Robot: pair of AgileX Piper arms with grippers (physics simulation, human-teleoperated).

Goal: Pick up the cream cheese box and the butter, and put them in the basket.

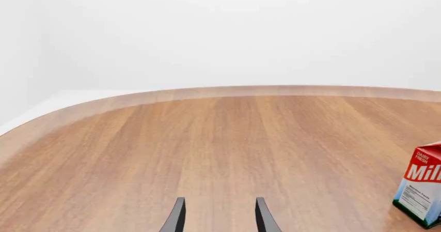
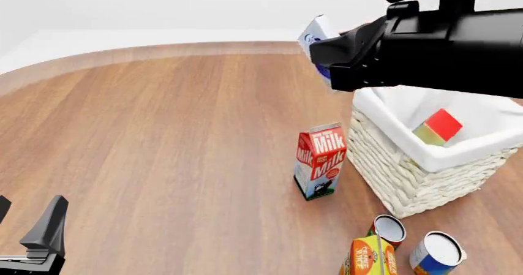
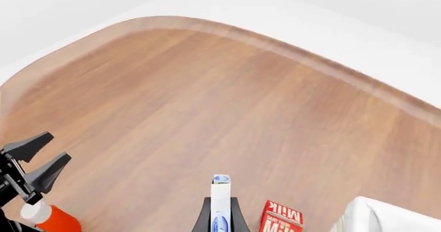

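Observation:
My right gripper (image 3: 220, 211) is shut on the cream cheese box (image 3: 220, 201), a thin pale white box with blue print. In the front view the box (image 2: 313, 37) sticks out from under the black right arm, held high above the table beside the far left corner of the basket (image 2: 408, 177). The butter (image 2: 441, 127) lies tilted inside the basket, red end up. My left gripper (image 2: 24, 217) is open and empty, low at the front left of the table; its fingers (image 1: 176, 216) show bare wood between them.
A red-white milk carton (image 2: 320, 161) stands just left of the basket; it also shows in the left wrist view (image 1: 422, 190) and the right wrist view (image 3: 279, 219). Two cans (image 2: 437, 253) and an orange juice carton (image 2: 368, 258) stand in front of the basket.

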